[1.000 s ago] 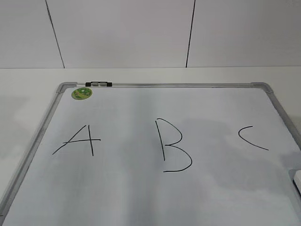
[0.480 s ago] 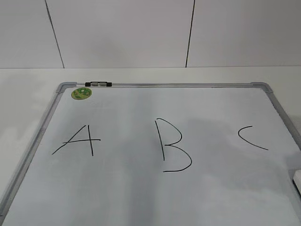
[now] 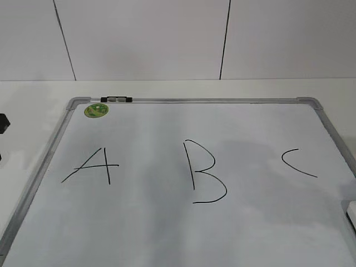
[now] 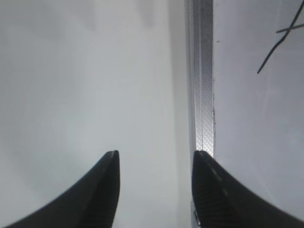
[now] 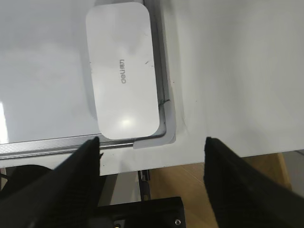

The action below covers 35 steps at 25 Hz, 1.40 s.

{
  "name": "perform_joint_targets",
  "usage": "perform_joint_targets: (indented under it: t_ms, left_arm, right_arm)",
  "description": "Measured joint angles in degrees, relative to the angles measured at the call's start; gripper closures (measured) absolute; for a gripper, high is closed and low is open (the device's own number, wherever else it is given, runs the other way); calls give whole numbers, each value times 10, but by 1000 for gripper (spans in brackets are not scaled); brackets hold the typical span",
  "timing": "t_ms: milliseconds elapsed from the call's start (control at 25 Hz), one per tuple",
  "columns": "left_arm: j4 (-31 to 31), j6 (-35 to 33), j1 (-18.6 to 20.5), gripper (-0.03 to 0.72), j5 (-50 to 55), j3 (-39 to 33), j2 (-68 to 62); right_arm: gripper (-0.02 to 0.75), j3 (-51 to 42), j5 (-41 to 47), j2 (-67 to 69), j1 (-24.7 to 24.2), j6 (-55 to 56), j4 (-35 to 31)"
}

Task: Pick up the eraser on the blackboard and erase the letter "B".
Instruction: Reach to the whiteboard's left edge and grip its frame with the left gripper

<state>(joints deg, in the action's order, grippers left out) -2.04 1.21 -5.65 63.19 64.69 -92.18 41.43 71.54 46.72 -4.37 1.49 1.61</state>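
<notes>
The blackboard (image 3: 167, 233) lies flat on a white table (image 3: 33, 92), w/ a tiled wall behind. On its surface: "A" (image 3: 92, 166) at left, the letter "B" (image 3: 204, 171) in the middle, intact & dark, "C" (image 3: 297, 162) at right. A round green sticker (image 3: 96, 110) sits in the far-left corner, & a small black-and-silver marker (image 3: 116, 99) rests on the top frame just beside it.

The eraser (image 5: 122, 70) lies flat on the board in its near-right corner, long side running along the right frame, logo face up. In the exterior view only a sliver of it shows at the right edge (image 3: 351, 210), well apart from the "B".

Right gripper (image 5: 151, 166): seen from its wrist cam, the 2 fingers are spread wide, nothing between them. It hangs over the board's corner frame & table edge, just off the eraser's near end, not touching it.

Left gripper (image 4: 154, 178): fingers apart, empty. It hovers above the board's left frame, 1 finger over bare table, the other over the frame strip; a stroke of the "A" shows at upper right in that view. In the exterior view a dark bit of the left arm (image 3: 3, 123) pokes in at the left edge, beside the board.
</notes>
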Motion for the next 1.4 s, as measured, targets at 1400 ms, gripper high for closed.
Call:
perform_joint_targets:
  t_ms: [1400]
  left_arm:
    - [-21, 0, -30, 377, -79, 89, -164]
  right_arm:
    - [190, 0, 0, 0, 0, 0, -1]
